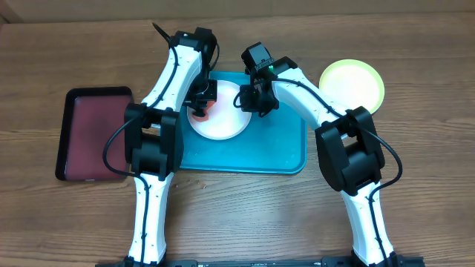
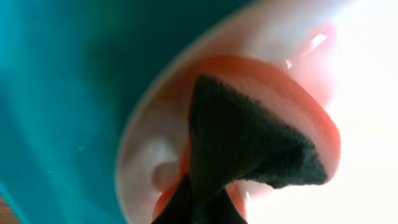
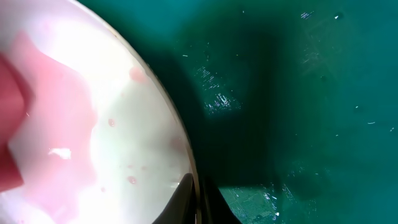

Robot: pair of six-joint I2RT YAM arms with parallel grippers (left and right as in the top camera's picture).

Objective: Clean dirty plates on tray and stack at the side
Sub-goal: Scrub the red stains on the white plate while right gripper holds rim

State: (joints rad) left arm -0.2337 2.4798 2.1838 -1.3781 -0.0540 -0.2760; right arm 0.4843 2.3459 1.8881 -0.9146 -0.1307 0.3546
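Observation:
A white plate [image 1: 223, 122] lies on the turquoise tray [image 1: 274, 152]. My left gripper [image 1: 202, 106] is shut on an orange sponge with a dark scouring side [image 2: 249, 143] and presses it on the plate's left part [image 2: 149, 155]. My right gripper [image 1: 256, 100] is shut on the white plate's right rim [image 3: 186, 180]; small red spots [image 3: 134, 74] show on the plate [image 3: 137, 124]. A yellow-green plate [image 1: 352, 83] lies on the table to the right of the tray. The light blue plate is not in view.
A dark red, black-rimmed tray [image 1: 93, 133] lies on the wooden table to the left of the turquoise tray. Both arms cross over the turquoise tray's far half.

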